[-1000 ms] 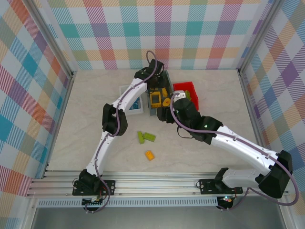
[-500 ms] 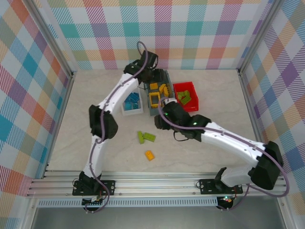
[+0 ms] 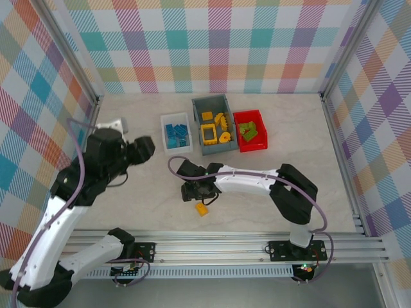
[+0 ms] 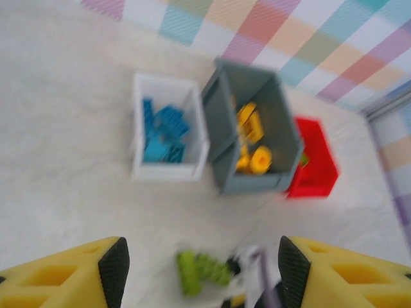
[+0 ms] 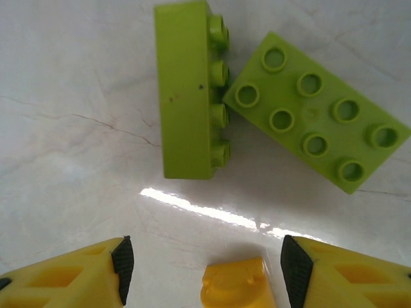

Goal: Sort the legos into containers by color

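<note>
My left fingers (image 4: 114,264) and right fingers (image 5: 122,260) stand apart, holding nothing, over the pale marbled desk (image 3: 289,128) ringed by pastel plaid walls (image 3: 212,45).

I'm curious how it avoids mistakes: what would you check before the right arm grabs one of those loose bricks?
1. Right fingers open and empty: ok.
2. Tipped green brick and flat green brick in plain sight below them: ok.
3. Greens far enough apart to lift one alone: not ok, they touch.
4. Which brick is aimed at: cannot tell; a yellow brick lies between the fingers.
5. Red bin has room for more greens: ok.
6. Left fingers open, off to the side of the bricks: ok.
</note>
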Available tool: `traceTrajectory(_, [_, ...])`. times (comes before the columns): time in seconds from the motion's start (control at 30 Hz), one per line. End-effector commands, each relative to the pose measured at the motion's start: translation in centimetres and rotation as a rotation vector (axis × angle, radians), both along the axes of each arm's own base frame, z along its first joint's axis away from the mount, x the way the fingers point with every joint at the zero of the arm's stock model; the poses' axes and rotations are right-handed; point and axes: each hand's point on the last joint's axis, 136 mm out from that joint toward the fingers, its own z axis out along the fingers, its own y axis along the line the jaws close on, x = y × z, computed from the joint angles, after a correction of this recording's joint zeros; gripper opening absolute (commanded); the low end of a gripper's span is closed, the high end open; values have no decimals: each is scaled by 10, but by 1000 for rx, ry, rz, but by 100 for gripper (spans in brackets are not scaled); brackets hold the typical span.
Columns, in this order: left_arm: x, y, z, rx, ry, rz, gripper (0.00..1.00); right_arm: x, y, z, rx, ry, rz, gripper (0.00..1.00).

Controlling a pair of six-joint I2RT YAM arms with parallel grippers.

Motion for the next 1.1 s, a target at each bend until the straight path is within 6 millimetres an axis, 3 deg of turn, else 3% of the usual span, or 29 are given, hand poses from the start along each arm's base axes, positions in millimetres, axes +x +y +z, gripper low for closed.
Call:
traceTrajectory(0.0, [-42,25,-44,55,142,29,66,-1,16,2,35,55,-4,65])
traceTrajectory(0.13, [-67,33,-52,11,152,26,66,11,15,-15,-11,61,-20,65])
traceTrajectory(0.33, [-73,19,-58,-77,161,-22,65,42,15,-23,-89,10,-4,64])
traceTrajectory(0.5, [-75,17,-51,-93,150,-37,65,56,23,-28,-155,-16,31,56])
traceTrajectory(0.7, [-78,20,-50,-89,143,-38,65,56,29,-35,-166,-6,36,39])
traceTrajectory(0.87, [-78,16,-50,-91,147,-55,65,47,35,0,-113,-72,64,22])
traceTrajectory(0.97, [-74,5,-45,-127,140,-97,65,42,33,41,-47,-115,70,17])
traceTrajectory(1.07, [-67,-18,-37,-183,125,-185,67,43,14,80,-3,-170,52,15])
